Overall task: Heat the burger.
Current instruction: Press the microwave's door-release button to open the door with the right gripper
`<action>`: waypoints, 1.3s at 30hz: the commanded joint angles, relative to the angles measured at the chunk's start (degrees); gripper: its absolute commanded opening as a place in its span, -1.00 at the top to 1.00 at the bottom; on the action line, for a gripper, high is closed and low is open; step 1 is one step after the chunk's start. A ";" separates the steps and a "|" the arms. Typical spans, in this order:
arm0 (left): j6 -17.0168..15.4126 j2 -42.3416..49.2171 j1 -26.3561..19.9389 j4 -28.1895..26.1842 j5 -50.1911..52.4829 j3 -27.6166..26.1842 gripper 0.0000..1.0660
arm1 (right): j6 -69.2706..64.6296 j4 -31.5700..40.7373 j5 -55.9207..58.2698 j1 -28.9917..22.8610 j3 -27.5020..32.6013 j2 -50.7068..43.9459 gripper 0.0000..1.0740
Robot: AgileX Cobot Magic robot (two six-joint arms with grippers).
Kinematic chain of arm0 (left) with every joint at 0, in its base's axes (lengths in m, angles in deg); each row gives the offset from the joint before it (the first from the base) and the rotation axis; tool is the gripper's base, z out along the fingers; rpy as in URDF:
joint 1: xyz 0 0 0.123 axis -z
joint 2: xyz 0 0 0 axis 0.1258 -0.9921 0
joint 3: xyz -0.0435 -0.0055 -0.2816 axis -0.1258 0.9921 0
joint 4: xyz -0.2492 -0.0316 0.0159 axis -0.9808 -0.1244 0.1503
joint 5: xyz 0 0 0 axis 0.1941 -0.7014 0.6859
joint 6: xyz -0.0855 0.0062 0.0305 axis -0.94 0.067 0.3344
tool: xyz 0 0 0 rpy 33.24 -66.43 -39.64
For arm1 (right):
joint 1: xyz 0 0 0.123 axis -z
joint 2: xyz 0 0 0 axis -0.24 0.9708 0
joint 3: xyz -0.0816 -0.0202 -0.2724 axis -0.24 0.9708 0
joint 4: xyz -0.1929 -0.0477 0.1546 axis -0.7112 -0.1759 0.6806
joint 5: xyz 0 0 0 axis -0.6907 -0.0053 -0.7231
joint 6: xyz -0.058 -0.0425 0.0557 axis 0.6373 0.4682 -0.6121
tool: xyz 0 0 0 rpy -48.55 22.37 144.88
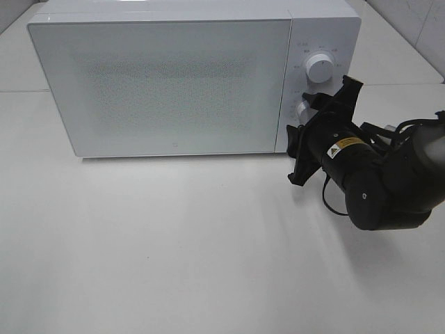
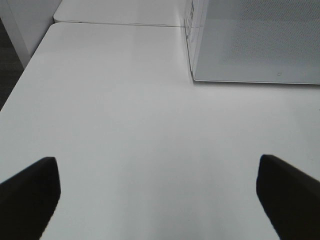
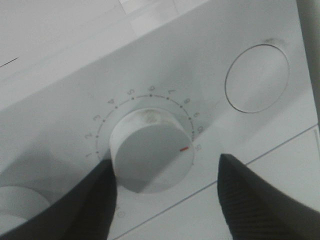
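Right gripper (image 3: 166, 165), jaws apart, astride dial (image 3: 147, 150) numbered 1–9; left gripper (image 2: 157, 162) wide open.

A plain white table (image 1: 174, 243) carries everything; a white microwave (image 1: 167, 83) stands directly on it, flat on its base, door shut; a thin seam (image 1: 28, 90) crosses the tabletop and meets the microwave's side wall; in front of the microwave the surface is matte white, with a soft shadow along the microwave's lower edge.

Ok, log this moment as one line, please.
microwave door: shut | right tool: open astride lower dial | left tool: open over table | burger: not visible
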 commanded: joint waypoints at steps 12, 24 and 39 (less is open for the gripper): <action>0.00 0.97 -0.11 -0.06 -0.17 -0.06 -0.89 | 5.27 0.69 -4.07 0.29 0.23 -1.83 -0.23; 0.00 0.97 -0.11 -0.06 -0.17 -0.06 -0.89 | 5.50 -0.34 -4.24 0.29 4.41 -4.53 -0.23; 0.00 0.97 -0.11 -0.06 -0.17 -0.06 -0.89 | 29.97 -0.17 -5.16 0.29 20.80 -22.57 -0.23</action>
